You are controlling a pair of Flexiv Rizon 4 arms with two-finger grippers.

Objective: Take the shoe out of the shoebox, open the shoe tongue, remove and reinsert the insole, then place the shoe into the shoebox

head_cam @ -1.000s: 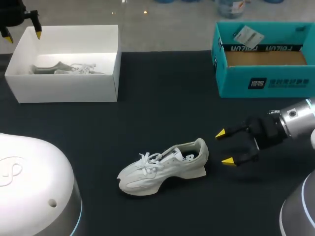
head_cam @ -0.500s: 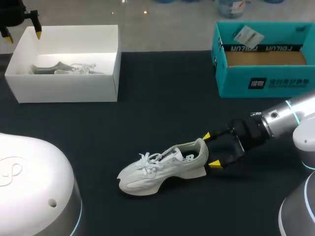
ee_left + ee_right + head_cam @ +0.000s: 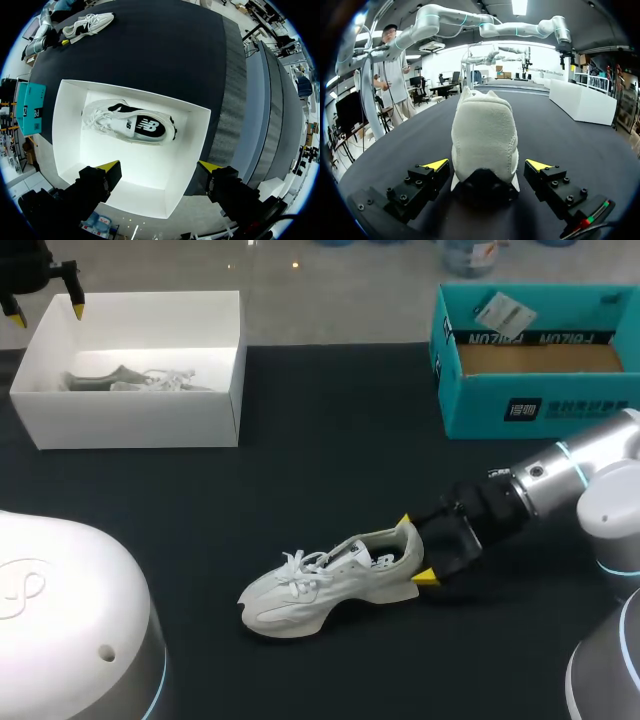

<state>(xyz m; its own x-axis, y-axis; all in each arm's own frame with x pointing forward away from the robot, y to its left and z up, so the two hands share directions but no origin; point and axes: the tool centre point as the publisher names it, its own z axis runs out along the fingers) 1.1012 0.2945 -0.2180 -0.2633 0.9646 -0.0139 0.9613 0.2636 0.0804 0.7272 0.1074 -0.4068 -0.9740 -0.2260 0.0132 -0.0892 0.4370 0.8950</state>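
A white sneaker [image 3: 330,578] lies on the black table, toe pointing left. My right gripper [image 3: 415,550] is at its heel, open, with a yellow tip on either side. In the right wrist view the heel [image 3: 484,135] sits between the fingers of my right gripper [image 3: 487,165], with a gap on each side. The white shoebox [image 3: 140,422] stands at the back left with a second sneaker [image 3: 130,379] inside. My left gripper [image 3: 46,314] hangs open above the box's far left corner. The left wrist view looks down past my left gripper [image 3: 159,166] onto that boxed sneaker [image 3: 130,122].
A teal cardboard box [image 3: 540,405] with a tag inside stands at the back right. My arms' rounded bases fill the front left [image 3: 70,620] and front right [image 3: 610,670] corners. Bare black table lies between the two boxes.
My right gripper has moved left across the table to the sneaker's heel and now straddles it. The sneaker and my left arm have not moved.
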